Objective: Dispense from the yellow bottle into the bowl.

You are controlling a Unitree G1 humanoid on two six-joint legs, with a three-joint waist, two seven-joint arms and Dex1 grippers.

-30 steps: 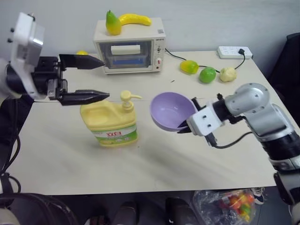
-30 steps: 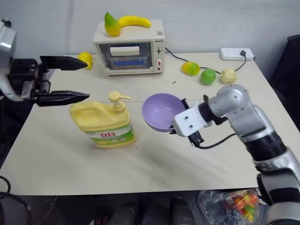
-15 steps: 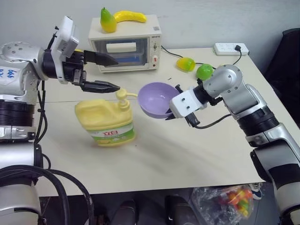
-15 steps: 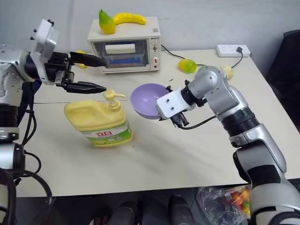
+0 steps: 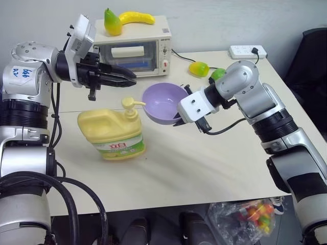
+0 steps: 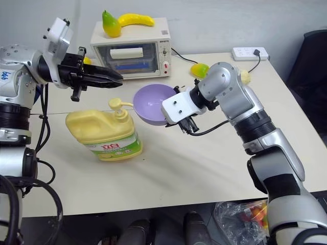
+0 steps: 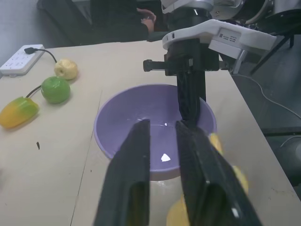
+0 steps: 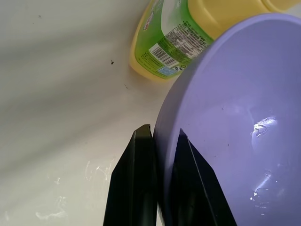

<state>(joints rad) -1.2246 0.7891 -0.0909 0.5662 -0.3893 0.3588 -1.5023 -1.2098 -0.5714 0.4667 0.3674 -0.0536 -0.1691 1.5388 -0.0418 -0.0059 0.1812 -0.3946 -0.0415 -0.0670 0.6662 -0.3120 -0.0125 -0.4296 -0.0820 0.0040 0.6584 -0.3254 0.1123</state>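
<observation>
Spillage threatens: right end effector [image 5: 179, 121] clamps the smooth lavender plastic bowl's [image 5: 162, 102] rim (tilted, aloft); left end effector [image 5: 132, 77], fingers together, could tip the pale-yellow plastic pump bottle [image 5: 112, 133].

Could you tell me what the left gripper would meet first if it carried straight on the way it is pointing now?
Probably the bowl: the left gripper, shut, points over the yellow bottle pump toward the bowl held tilted by the right gripper. Depth is uncertain; it might pass above the rim.

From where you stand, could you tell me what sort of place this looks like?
Probably a lab bench set up as a mock kitchen: a toaster oven topped with toy fruit, a power strip on the beige table, and the yellow bottle beside the bowl.
</observation>
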